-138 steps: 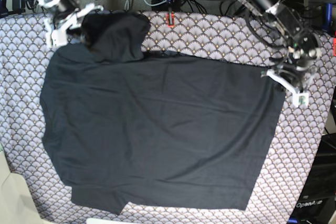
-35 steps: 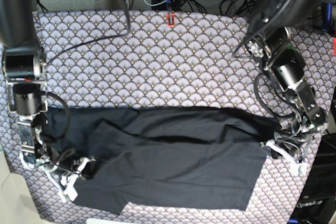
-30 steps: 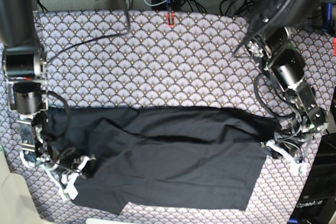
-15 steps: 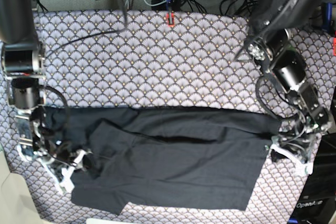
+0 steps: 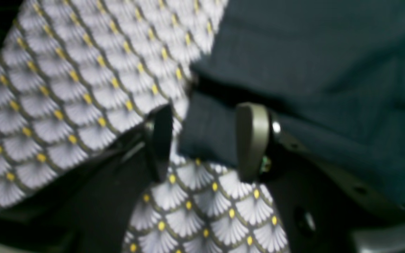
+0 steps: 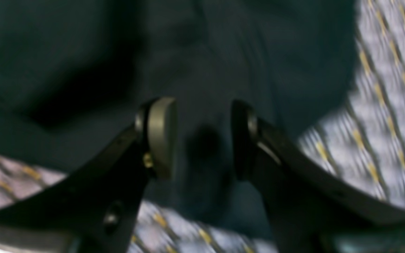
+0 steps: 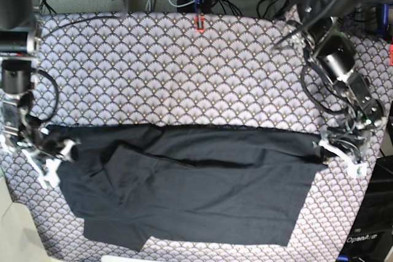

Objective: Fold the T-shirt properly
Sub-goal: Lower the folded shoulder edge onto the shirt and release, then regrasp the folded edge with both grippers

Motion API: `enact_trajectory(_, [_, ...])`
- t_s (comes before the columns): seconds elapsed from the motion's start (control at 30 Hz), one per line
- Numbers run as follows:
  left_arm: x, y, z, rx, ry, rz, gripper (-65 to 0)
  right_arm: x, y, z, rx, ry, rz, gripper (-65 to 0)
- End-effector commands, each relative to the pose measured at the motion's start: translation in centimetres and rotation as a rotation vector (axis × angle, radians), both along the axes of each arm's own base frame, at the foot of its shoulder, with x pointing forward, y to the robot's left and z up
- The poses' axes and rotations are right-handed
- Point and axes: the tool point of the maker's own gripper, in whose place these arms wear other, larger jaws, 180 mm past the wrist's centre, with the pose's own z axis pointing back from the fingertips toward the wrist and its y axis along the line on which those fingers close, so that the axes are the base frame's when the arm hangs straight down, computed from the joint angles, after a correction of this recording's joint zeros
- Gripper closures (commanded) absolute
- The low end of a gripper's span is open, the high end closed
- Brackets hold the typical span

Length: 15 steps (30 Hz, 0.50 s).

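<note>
Both grippers have let go of the T-shirt [image 7: 190, 182] and come down over its ends since half a second ago. Base view: shirt lies folded across the near half of the tablecloth [image 7: 184, 72], right gripper [image 7: 52, 161] at one end, left gripper [image 7: 341, 154] at the other. Left wrist view alone shows its jaws apart, empty, over a shirt corner. Right wrist view, blurred: jaws apart above the cloth, nothing held.

Both wrist views blurred, esp. right; T-shirt [image 7: 196, 182] cut off by their edges.
</note>
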Motion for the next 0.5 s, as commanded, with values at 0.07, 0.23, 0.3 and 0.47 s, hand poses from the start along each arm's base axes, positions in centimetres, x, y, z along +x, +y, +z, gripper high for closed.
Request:
enact_trajectory(0.07, [0.7, 0.6, 2.0, 0.016, -0.069, 0.005, -28.9, 1.7, -2.8, 3.9, 0.0, -0.113, -0.048, -28.0])
enact_trajectory(0.23, [-0.5, 0.5, 0.4, 0.014, -0.033, 0.002, -28.9, 0.3, -4.2, 2.9, 0.014, -0.116, -0.089, -35.7])
enact_trajectory(0.3, [-0.5, 0.4, 0.3, 0.01, -0.03, 0.001, -28.9, -0.4, -4.2, 2.0, 0.017, -0.106, -0.089, -37.3])
enact_trajectory(0.47, [-0.9, 0.6, -0.2, 0.013, -0.018, 0.002, -28.9, -1.7, -2.9, 0.0, 0.044, -0.088, -0.082, -37.5])
